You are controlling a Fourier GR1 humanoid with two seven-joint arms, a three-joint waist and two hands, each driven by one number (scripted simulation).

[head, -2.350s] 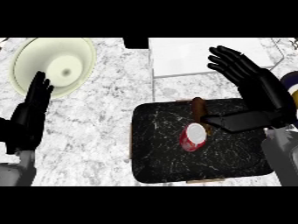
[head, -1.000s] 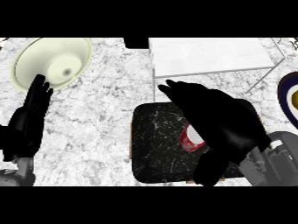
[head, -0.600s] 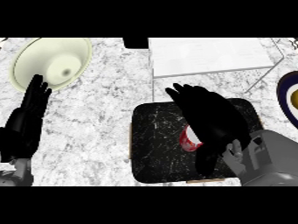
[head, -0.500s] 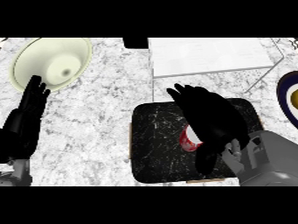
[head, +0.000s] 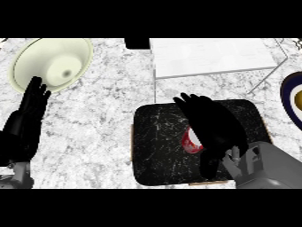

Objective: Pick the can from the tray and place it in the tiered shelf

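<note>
My right hand (head: 213, 128) has barely shifted since half a second ago, still draped over the can (head: 191, 140) with fingers extended past it toward the tray's far edge, so only a sliver of red and white shows. The can sits mid-tray (head: 158, 146), a dark speckled square with rounded corners. The white shelf (head: 209, 56) lies just beyond the tray's far edge, with bare marble between. Left hand (head: 24, 126) rests flat and spread, near the cream bowl (head: 52, 62).
</note>
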